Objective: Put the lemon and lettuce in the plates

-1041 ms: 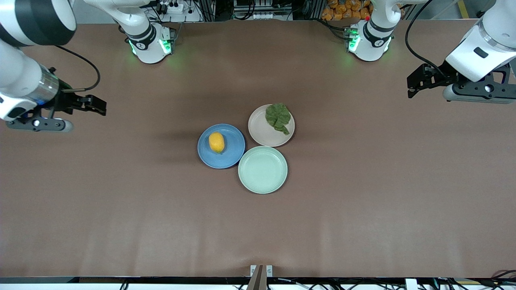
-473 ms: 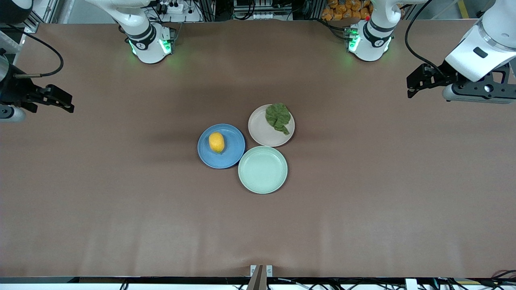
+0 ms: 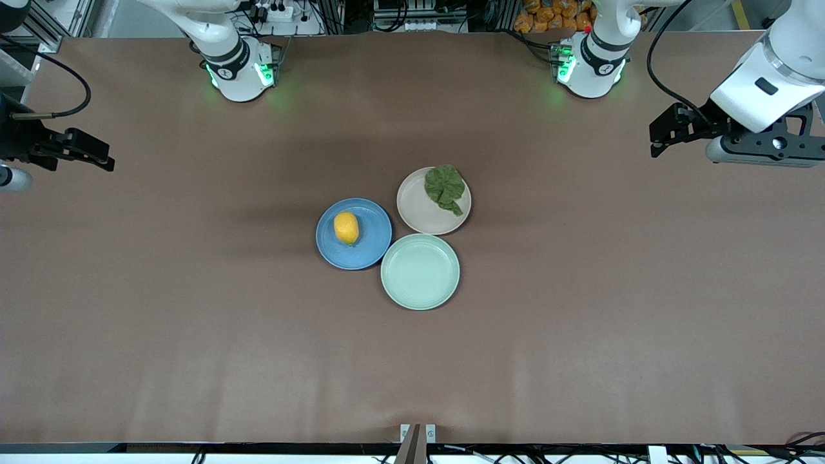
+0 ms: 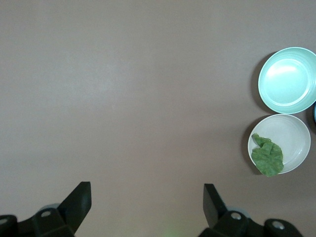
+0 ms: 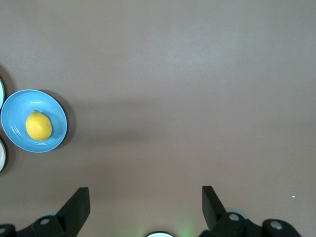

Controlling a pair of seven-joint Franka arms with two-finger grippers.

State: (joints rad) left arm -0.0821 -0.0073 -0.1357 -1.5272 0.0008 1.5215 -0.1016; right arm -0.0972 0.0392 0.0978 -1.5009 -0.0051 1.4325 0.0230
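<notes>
Two grippers hang with fingers spread wide, empty: right gripper (image 3: pixel 97 154) over its table end; lemon (image 3: pixel 346 227) on blue plate (image 3: pixel 370 248); lettuce (image 3: pixel 445 187) on beige plate (image 3: pixel 419 212); left gripper (image 3: pixel 664 132) over its end.

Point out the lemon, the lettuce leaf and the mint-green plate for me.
lemon (image 3: pixel 346 227), front view, middle of the fruit.
lettuce leaf (image 3: pixel 445 186), front view, centre of the crinkled leaf.
mint-green plate (image 3: pixel 419 271), front view, bare middle of the plate.
</notes>
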